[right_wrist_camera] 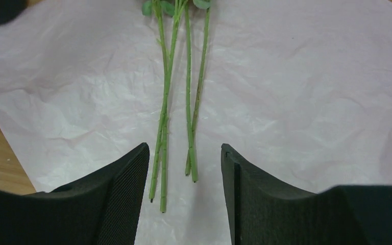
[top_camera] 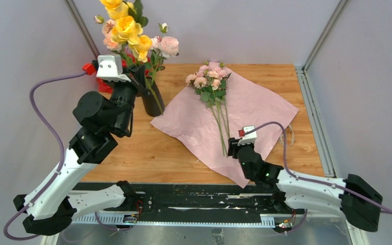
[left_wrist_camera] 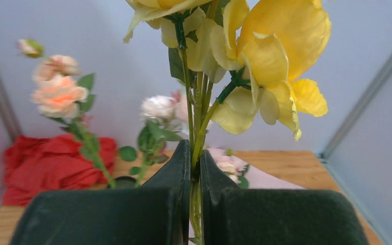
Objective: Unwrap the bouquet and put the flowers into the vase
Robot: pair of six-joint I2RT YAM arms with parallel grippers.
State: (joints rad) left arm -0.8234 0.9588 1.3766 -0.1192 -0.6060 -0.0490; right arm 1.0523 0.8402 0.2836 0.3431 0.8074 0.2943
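The bouquet's pale pink paper (top_camera: 255,107) lies spread flat on the table. Small pink flowers (top_camera: 212,76) rest on it, their green stems (right_wrist_camera: 166,102) pointing at my right gripper (right_wrist_camera: 185,153). That gripper (top_camera: 231,148) is open, and the stem ends lie below its fingers without being gripped. My left gripper (left_wrist_camera: 195,161) is shut on the thin stems of the yellow flowers (left_wrist_camera: 270,61). It holds them upright, in front of the black vase (top_camera: 152,104). The stem ends are outside the vase.
Peach and pink roses (left_wrist_camera: 58,94) stand in the vase, whose rim (left_wrist_camera: 124,179) shows left of my left fingers. A red cloth (left_wrist_camera: 56,161) lies at the back left. A pale ribbon (top_camera: 290,135) lies by the paper's right edge.
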